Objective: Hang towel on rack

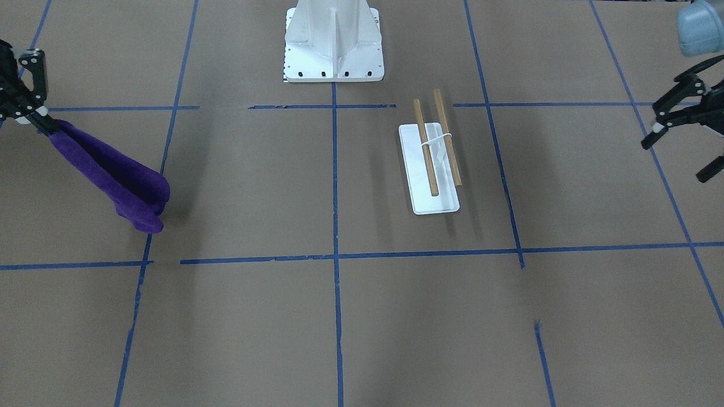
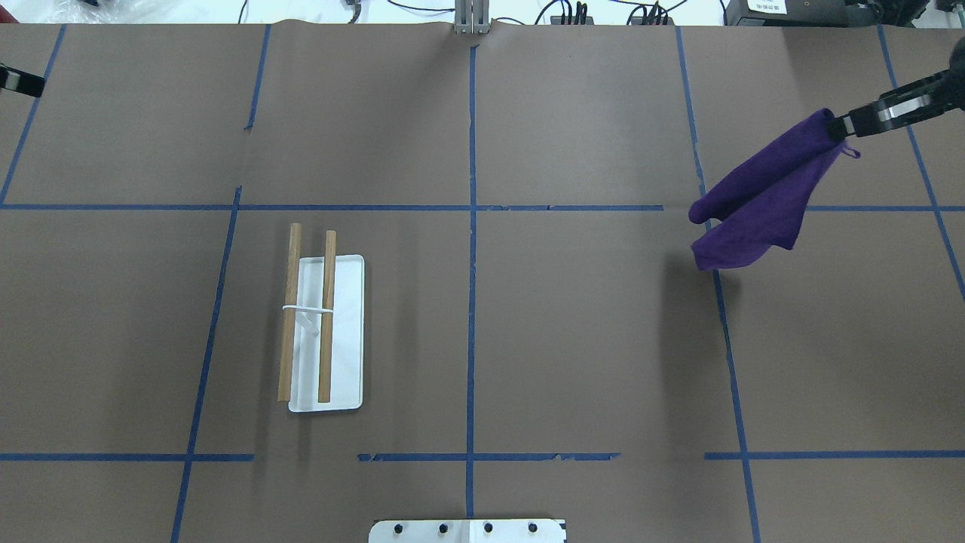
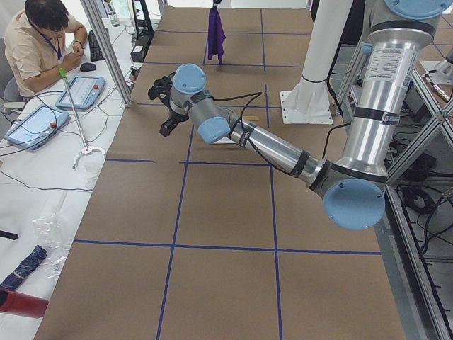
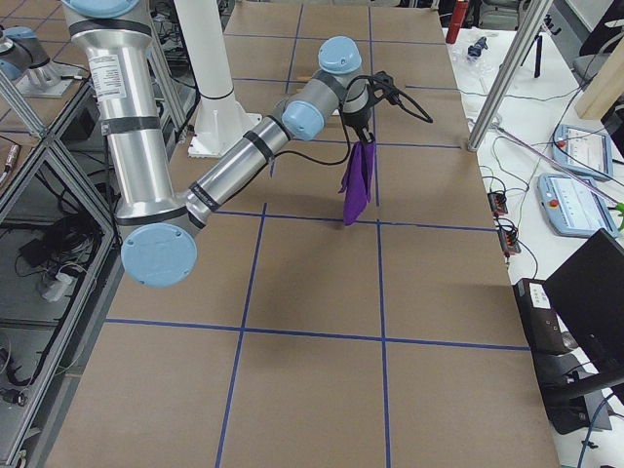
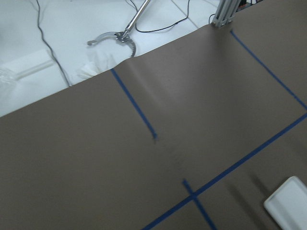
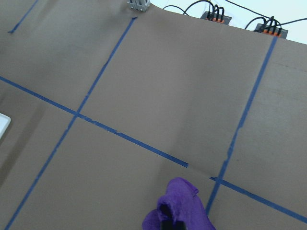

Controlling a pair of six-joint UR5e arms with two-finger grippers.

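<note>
Towel (image 2: 758, 200), purple and soft, hangs pinched by one upper edge in the right tool (image 2: 835, 127), which is clamped shut on the cloth. The fabric droops from the grip in two long folds, and a small loop tag (image 2: 852, 153) shows just beside the tool. Its lower end is low over the brown table (image 2: 588, 339); whether it touches the surface cannot be told. All this is on the robot's right side of the table, in the half farther from the base.

The left tool (image 1: 676, 159) hovers above the opposite side of the table, its jaws spread wide with nothing between them.

The rack (image 2: 328, 317) stands on the robot's left half, well apart from the towel. It has two thin light-brown wooden dowels (image 2: 291, 317) lying parallel, held on a white support over a small white rectangular tray (image 2: 350, 339). One dowel runs over the tray, the other along its outer long edge, and both stick out past the tray's far end.

A large white bolted pedestal (image 1: 334, 51) sits at the middle of the table's edge by the robot. Blue tape lines (image 2: 471, 226) divide the table into squares.
</note>
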